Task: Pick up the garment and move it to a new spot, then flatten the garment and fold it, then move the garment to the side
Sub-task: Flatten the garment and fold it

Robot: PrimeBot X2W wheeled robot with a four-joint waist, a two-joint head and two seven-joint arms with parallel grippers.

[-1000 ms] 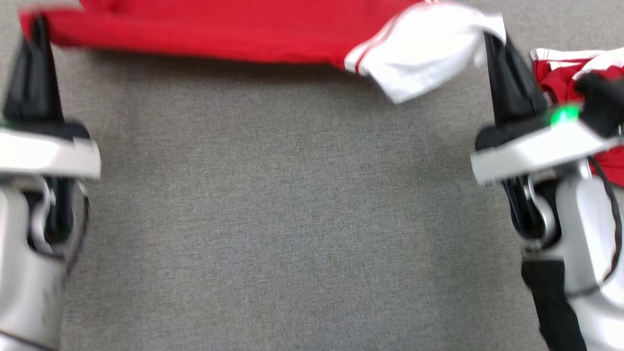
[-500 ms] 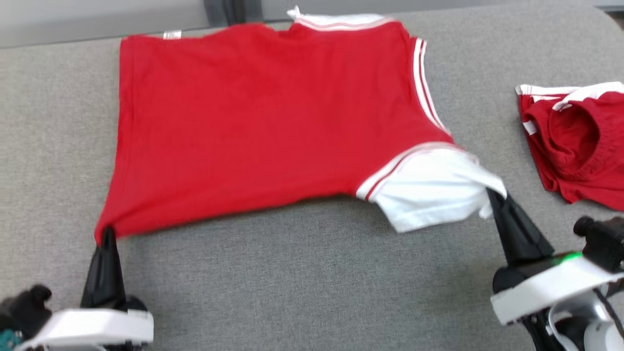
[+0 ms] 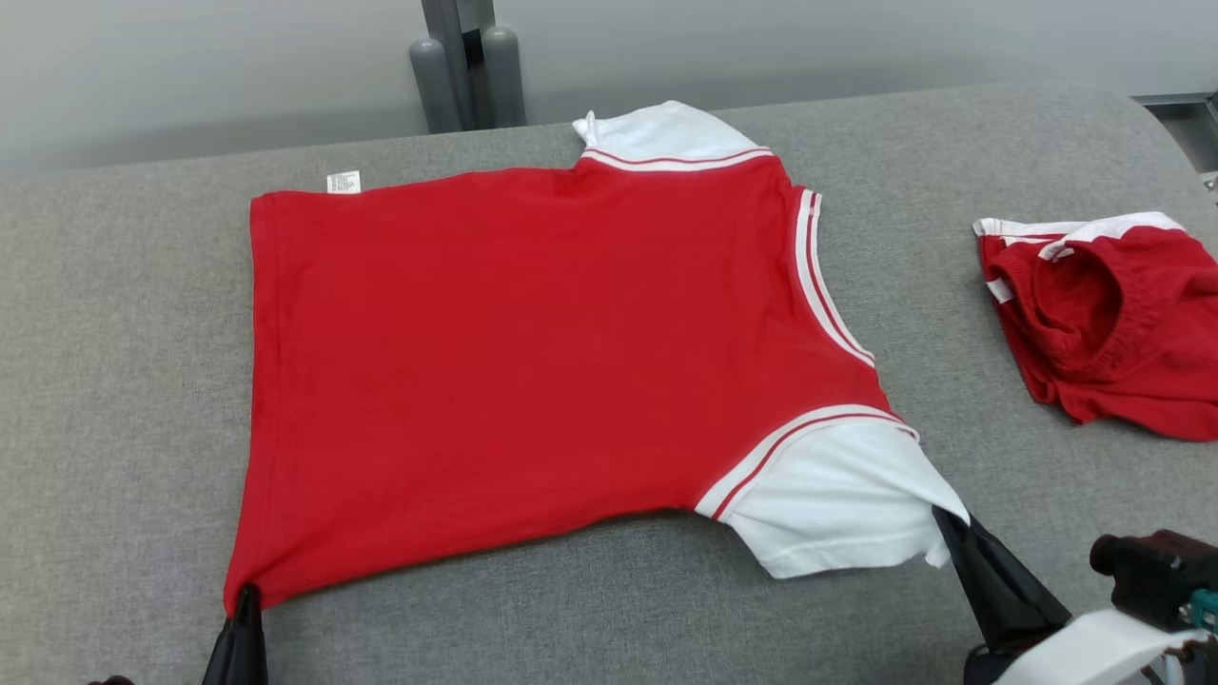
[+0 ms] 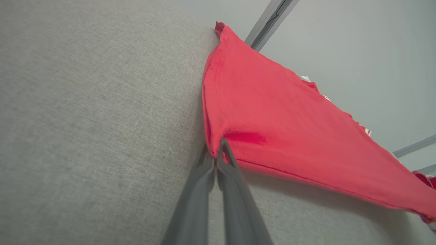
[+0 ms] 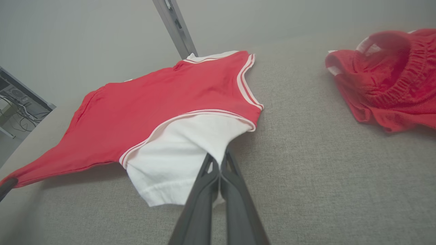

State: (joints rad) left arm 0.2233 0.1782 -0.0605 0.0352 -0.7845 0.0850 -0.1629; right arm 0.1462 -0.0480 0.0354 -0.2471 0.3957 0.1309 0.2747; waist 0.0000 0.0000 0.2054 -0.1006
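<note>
Red shirt (image 3: 533,342) lies flat, long axis left–right, extending far from both grippers. Jaws: left gripper (image 3: 244,609) clamped on near-left hem corner; right gripper (image 3: 952,533) clamped on near-right white sleeve (image 3: 837,514).

Left claw (image 3: 245,609): matte black, long fingers narrowing to a thin tip; they read dark grey and smooth-faced in its own wrist view. Right claw (image 3: 952,528): same black tapered wedge, with open triangular cut-outs near the tips (clear in its wrist view). Behind it is a white, flat-edged wrist shell (image 3: 1085,656). Beside that is a black boxy camera mount (image 3: 1156,576), with a small teal part (image 3: 1205,605) at its edge.
</note>
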